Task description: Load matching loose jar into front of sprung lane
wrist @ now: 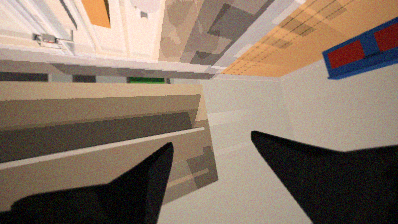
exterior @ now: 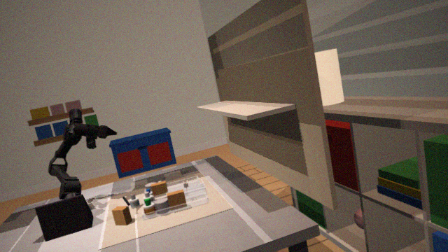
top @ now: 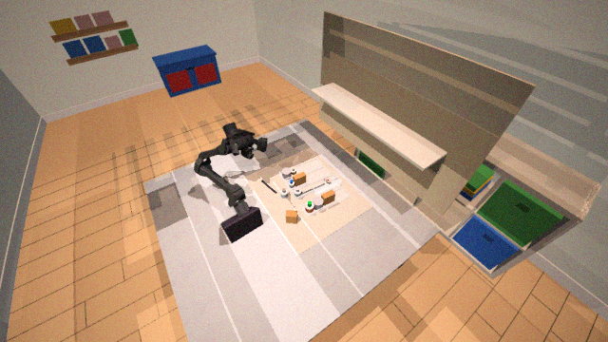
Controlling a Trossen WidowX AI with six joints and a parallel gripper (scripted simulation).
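My gripper is open and empty, raised high beyond the mat's far left side; the wrist view shows nothing between its fingers. A small pale jar with a greyish top stands loose on the mat before the lanes. A similar-looking pale jar stands at the front end of the middle lane, with a thin rod running back from it. In the exterior view this lane jar is hidden. Labels are too small to compare. The low front stop and pusher plate are not clear.
Orange blocks stand in the side lanes, with a green-lidded jar and a blue-topped one near their fronts. A loose orange block and a black stick lie on the mat. A shelf overhangs behind.
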